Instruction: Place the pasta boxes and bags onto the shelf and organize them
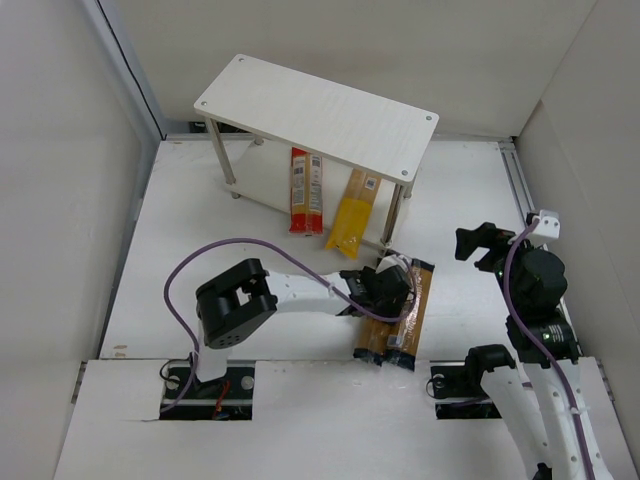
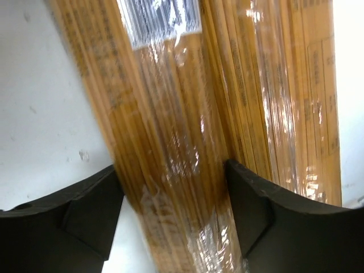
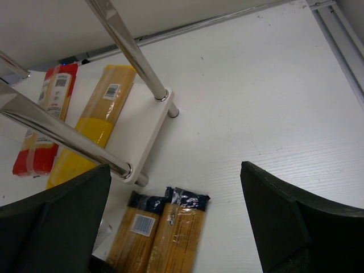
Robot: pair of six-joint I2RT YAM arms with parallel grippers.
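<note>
1. Two hands. The left hand (image 1: 385, 290) is down on the table (image 1: 200, 230), part open around one spaghetti bag (image 2: 170, 142), with a black finger (image 2: 85, 216) against each long side. The right hand (image 1: 478, 243) hangs well off to the left hand's right, fingers wide apart with nothing between them.
2. Two clear spaghetti bags lie flat on the table under the left hand, side by side and touching. The second bag (image 2: 284, 102) lies just outside one finger.
3. One yellow bag (image 1: 352, 215) and one red-and-orange box (image 1: 306, 190) lie on the lower board beyond the left hand, apart from each other. Their near ends stick out past the board's front edge, towards that hand.
4. One shelf (image 1: 320, 115) with two pale boards stands just beyond the left hand. Its near corner leg (image 1: 393, 215) stands close to the spaghetti bags' dark far ends, not touching them.
5. Open room: bare table lies between the right hand and the spaghetti bags, and bare lower board shows on the box's far side from the yellow bag.
</note>
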